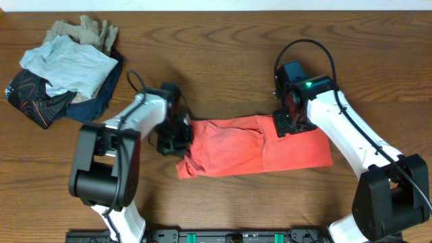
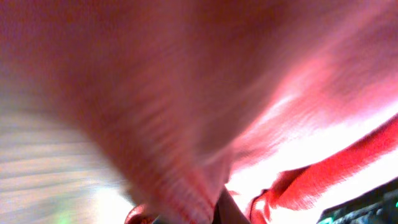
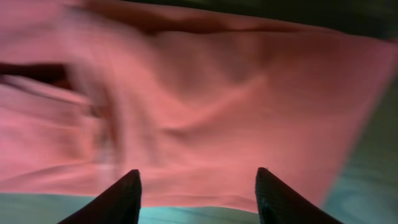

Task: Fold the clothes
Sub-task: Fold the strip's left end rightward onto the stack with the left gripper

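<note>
Our coral-red cotton T-shirt (image 1: 250, 154) runs left-right; the right gripper (image 3: 196, 177) gapes over its far edge. The left gripper (image 1: 175, 140) is clamped on the shirt's left end.

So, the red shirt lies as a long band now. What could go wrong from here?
1. The left gripper is clamped at the shirt's left end; it may slip or drag layers apart.
2. The right gripper is open over the shirt's upper edge; closing there may catch only one layer and bunch the wrinkled middle.
</note>
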Controlling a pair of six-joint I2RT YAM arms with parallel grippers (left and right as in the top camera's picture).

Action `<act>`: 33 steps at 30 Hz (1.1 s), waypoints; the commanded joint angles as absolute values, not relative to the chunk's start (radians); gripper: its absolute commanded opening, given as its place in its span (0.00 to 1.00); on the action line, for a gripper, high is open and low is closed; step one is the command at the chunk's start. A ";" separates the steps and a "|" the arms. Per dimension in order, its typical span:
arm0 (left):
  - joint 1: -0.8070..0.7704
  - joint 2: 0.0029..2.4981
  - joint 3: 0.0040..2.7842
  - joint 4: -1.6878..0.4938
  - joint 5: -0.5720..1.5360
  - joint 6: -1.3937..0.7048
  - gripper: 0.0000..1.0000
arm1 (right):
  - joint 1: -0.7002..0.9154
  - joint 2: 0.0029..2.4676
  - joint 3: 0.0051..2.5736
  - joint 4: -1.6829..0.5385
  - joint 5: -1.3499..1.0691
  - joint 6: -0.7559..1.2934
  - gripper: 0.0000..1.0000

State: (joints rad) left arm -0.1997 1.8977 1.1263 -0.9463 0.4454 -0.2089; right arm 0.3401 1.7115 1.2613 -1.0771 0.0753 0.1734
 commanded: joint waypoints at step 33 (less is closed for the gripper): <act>-0.464 1.889 1.704 -1.315 0.319 -0.215 0.06 | 0.164 1.700 1.275 -1.087 0.165 0.223 0.61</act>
State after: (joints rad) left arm -0.4030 1.8980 1.6863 -1.3151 0.2989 -0.2314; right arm 0.1722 1.7115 1.2617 -1.0920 0.1539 0.2054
